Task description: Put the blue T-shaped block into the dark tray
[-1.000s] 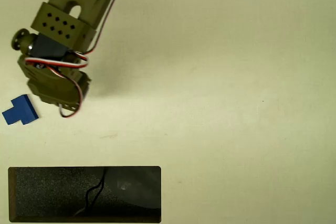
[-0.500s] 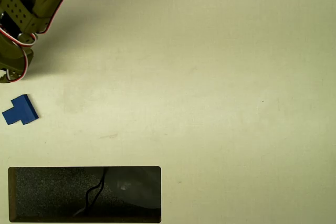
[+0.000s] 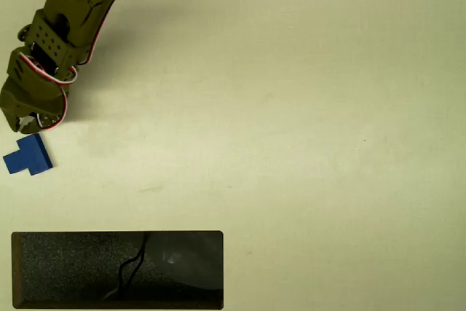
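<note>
The blue T-shaped block (image 3: pixel 28 155) lies flat on the pale table at the far left of the overhead view. The olive-green arm reaches down from the top left, and its gripper (image 3: pixel 26 120) hangs just above the block's upper edge. The arm's body covers the fingers, so how the jaws stand is hidden. The dark tray (image 3: pixel 58 267) sits along the bottom edge, below the block, with a squiggly dark mark (image 3: pixel 131 267) on its speckled floor and nothing else in it.
The pale table (image 3: pixel 306 129) stretches wide to the right of the arm and block. Red and white wires (image 3: pixel 58 78) loop around the arm's wrist.
The arm swung to the far left edge, then came back right and down, so its tip now hangs just above the block. Block and tray have not moved.
</note>
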Robot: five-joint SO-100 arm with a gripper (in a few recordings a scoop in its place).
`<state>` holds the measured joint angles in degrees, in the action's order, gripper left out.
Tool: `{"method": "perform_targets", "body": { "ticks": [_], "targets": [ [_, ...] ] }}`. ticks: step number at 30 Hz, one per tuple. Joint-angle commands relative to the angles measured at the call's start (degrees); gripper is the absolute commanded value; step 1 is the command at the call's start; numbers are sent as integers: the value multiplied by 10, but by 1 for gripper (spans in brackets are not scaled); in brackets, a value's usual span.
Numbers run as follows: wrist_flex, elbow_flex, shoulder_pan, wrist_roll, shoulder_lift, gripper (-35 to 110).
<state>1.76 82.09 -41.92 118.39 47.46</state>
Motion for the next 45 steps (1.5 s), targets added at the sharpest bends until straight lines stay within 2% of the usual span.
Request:
{"method": "perform_targets", "body": {
  "ticks": [1,12,18,21,24,26,29,33,37,39,45],
  "targets": [
    [-13,-31,21,-17,-2,0],
    [-88,-93,121,-84,-61,0],
    [-108,-5,131,-152,78,0],
    [-44,-11,119,-189,160,0],
    [-12,-65,76,-181,167,0],
    [62,-138,43,-155,142,0],
    [177,-272,-18,-58,39,0],
    [170,-420,-76,27,-153,0],
    [193,-514,-82,55,-273,0],
    [221,-551,-63,33,-297,0],
    [420,-651,31,-133,-290,0]
  ]
}}
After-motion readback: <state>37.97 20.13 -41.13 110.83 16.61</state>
